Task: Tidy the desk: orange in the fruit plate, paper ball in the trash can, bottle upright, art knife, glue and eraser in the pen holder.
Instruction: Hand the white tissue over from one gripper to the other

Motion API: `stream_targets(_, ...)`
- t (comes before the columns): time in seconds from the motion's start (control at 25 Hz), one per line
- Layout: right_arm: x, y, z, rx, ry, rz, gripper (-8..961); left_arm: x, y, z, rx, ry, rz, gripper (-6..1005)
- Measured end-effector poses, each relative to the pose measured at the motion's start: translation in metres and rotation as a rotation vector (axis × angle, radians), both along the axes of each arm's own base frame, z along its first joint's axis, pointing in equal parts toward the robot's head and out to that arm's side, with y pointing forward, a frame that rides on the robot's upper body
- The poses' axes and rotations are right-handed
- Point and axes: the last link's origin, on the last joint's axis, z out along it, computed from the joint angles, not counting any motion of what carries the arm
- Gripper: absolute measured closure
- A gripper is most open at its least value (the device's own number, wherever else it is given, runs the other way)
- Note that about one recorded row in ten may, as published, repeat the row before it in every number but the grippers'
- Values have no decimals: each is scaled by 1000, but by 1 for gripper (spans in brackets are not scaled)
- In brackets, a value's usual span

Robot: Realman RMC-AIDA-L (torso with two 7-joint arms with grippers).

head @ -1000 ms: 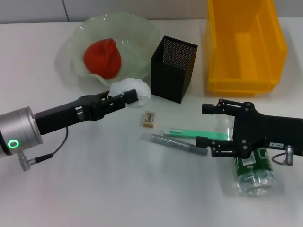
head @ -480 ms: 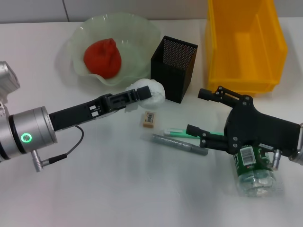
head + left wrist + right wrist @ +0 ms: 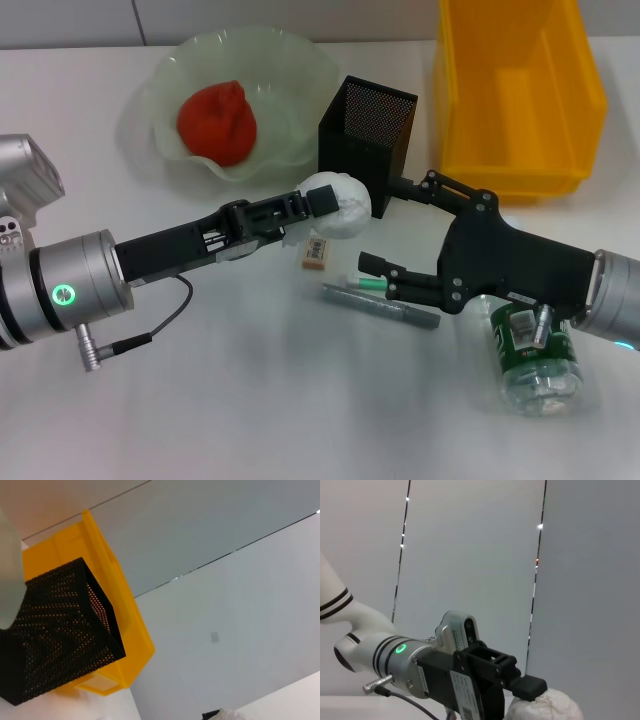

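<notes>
- The left gripper [image 3: 325, 203], clamped on the paper ball [image 3: 343, 204], has carried it rightward off the surface, now just before the pen holder [image 3: 366, 145].
- The right gripper [image 3: 392, 230], jaws spread wide, has lifted above the table.
- Only the head view shows the orange [image 3: 216, 123] in the fruit plate [image 3: 290, 60]; the right wrist view catches the ball from behind.
- The trash can [image 3: 520, 90] waits beyond.

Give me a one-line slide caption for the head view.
Left gripper carries the paper ball in front of the pen holder; right gripper open above the table.
</notes>
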Motion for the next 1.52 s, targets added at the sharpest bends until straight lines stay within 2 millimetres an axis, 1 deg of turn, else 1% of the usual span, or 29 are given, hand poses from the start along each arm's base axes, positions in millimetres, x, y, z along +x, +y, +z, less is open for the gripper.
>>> stream_targets(0.8, -11, 8, -11, -6, -9, 7, 148, -1, -4, -3, -24, -15, 20, 488)
stream_targets(1.0, -12, 8, -12, -11, -10, 10, 289, -2, -4, -3, -22, -15, 24, 488)
stream_targets(1.4, -12, 8, -13, -13, -10, 11, 458, -2, -4, -2, -19, -12, 20, 491)
stream_targets(1.52, -12, 8, -12, -13, -10, 11, 458, -2, -4, -2, -17, -11, 17, 492)
